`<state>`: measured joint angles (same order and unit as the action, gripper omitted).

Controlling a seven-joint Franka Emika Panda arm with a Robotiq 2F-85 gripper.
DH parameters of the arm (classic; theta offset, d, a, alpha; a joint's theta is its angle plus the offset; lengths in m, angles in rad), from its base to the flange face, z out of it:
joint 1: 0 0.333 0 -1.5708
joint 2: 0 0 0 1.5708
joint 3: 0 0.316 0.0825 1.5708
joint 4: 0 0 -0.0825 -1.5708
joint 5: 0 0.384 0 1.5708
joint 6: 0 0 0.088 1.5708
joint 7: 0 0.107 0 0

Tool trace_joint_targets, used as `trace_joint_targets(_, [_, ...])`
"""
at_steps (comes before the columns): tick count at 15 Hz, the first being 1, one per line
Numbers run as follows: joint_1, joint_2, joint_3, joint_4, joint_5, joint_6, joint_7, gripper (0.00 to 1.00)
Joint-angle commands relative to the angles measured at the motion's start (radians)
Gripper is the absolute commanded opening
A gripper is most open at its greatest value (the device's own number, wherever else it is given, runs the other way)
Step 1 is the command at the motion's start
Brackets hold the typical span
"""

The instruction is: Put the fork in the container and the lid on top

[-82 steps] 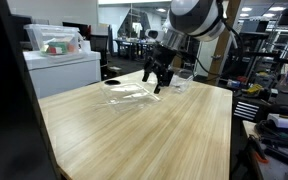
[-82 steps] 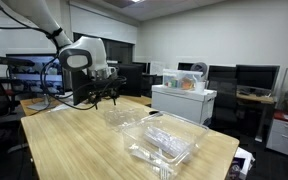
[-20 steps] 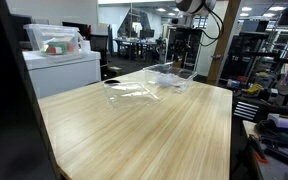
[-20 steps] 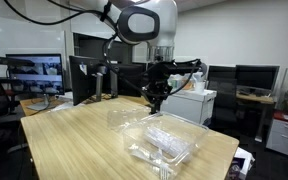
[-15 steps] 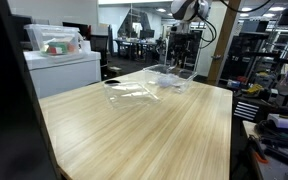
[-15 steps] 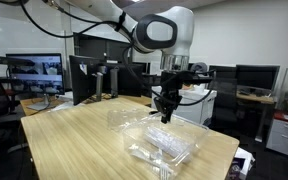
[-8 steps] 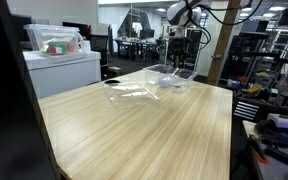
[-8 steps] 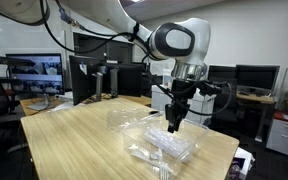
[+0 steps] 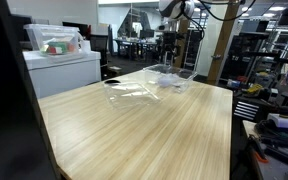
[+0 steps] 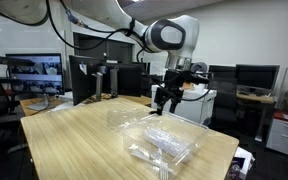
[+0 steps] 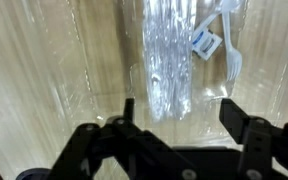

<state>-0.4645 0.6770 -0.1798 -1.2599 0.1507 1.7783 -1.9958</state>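
The clear container (image 10: 166,143) stands near the table's corner; it also shows in an exterior view (image 9: 176,80) and fills the wrist view (image 11: 169,55). A white plastic fork (image 11: 231,52) lies beside a ridged clear packet, seemingly inside the tub. The flat clear lid (image 10: 122,117) lies on the wood beside the tub, and is also in an exterior view (image 9: 129,91). My gripper (image 10: 165,100) hangs open and empty above the container, well clear of it. It shows in the wrist view (image 11: 179,115) too. In an exterior view it (image 9: 170,42) is dark against the background.
A white cabinet (image 9: 69,68) with a clear storage bin (image 9: 54,41) on it stands off the table's side. Monitors (image 10: 34,72) are behind the table. A wooden post (image 9: 222,40) and shelving stand beyond the far edge.
The gripper swung from the lid's side to over the container, dipped toward it, then rose a little. It closed and is now opening again. The tub and lid have not moved.
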Motion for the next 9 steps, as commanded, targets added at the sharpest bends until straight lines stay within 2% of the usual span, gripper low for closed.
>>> trace_joint_targets(1, [0.072,-0.112,0.016,-0.148,0.047,0.089,0.145,1.00])
trace_joint_targets(4, [0.151,-0.208,0.045,-0.312,0.083,0.214,0.198,1.00])
trace_joint_targets(5, [0.146,-0.226,0.079,-0.346,0.061,0.234,0.205,1.00])
trace_joint_targets(9, [0.200,-0.278,0.111,-0.515,0.023,0.299,0.195,1.00])
